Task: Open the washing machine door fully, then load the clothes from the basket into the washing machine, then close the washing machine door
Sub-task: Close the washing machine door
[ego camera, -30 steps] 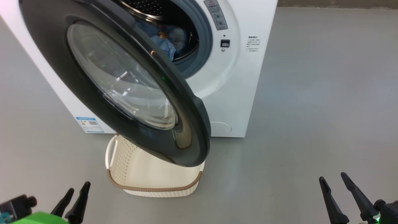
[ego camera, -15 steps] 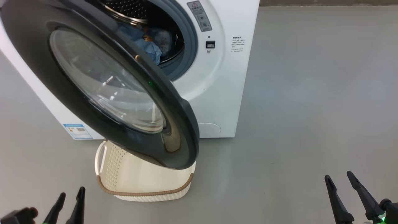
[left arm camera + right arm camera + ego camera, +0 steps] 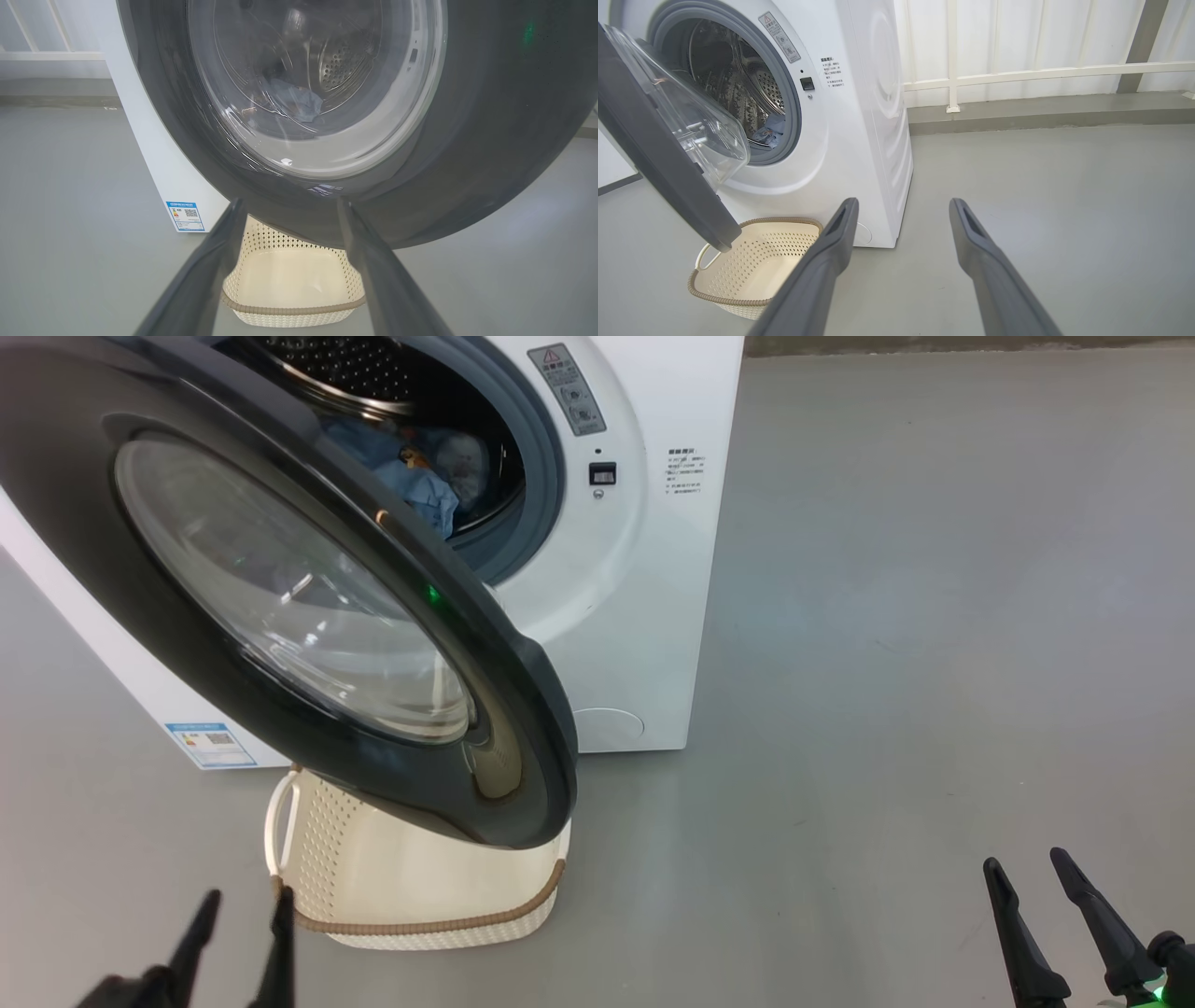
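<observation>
The washing machine (image 3: pixel 635 616) stands with its black round door (image 3: pixel 280 588) swung out at an angle over the cream basket (image 3: pixel 420 896). Light blue clothes (image 3: pixel 420 485) lie in the steel drum. My left gripper (image 3: pixel 248 896) is open, low at the basket's left corner and apart from it. In the left wrist view its fingers (image 3: pixel 289 203) point at the door's (image 3: pixel 490 140) lower rim, and the basket (image 3: pixel 289 280) shows a bare bottom. My right gripper (image 3: pixel 1025 859) is open over the floor at the far right, holding nothing.
Bare grey floor (image 3: pixel 934 616) spreads to the right of the machine. In the right wrist view a white railing (image 3: pixel 1041 74) and wall run behind it. A blue label sticker (image 3: pixel 185 216) marks the machine's lower left side.
The head view has shifted, so the machine and basket sit further left in the picture. My left gripper now stands nearer the basket's left corner. The door's angle looks unchanged.
</observation>
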